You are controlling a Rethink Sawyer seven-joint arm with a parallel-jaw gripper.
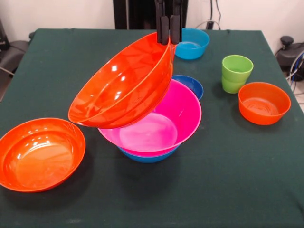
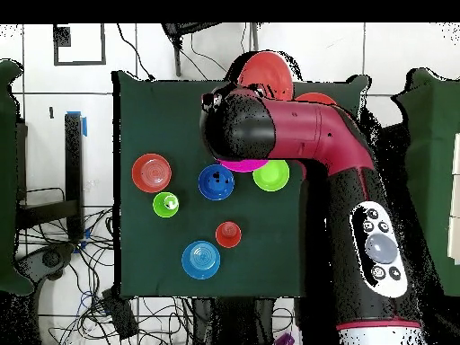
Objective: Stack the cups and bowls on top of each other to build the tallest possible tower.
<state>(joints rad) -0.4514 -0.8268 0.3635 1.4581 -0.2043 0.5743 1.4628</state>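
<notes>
My gripper [image 1: 169,35] is shut on the far rim of a large orange bowl [image 1: 124,83], which hangs steeply tilted. Its low side is at the left rim of the tower's pink bowl [image 1: 161,128]. The pink bowl sits in a large blue bowl [image 1: 147,156]. A second large orange bowl [image 1: 40,154] lies at the front left. In the overhead view the arm [image 2: 296,144] hides the gripper, and the held bowl [image 2: 267,72] and a pink edge [image 2: 241,166] show beside it.
A light blue bowl [image 1: 191,43] stands at the back. A dark blue bowl [image 1: 191,84] sits behind the tower. Lime green cups [image 1: 236,72], seemingly nested, and a small orange bowl [image 1: 264,102] stand at the right. The overhead view also shows a lime green bowl [image 2: 270,174] and an orange cup [image 2: 228,234].
</notes>
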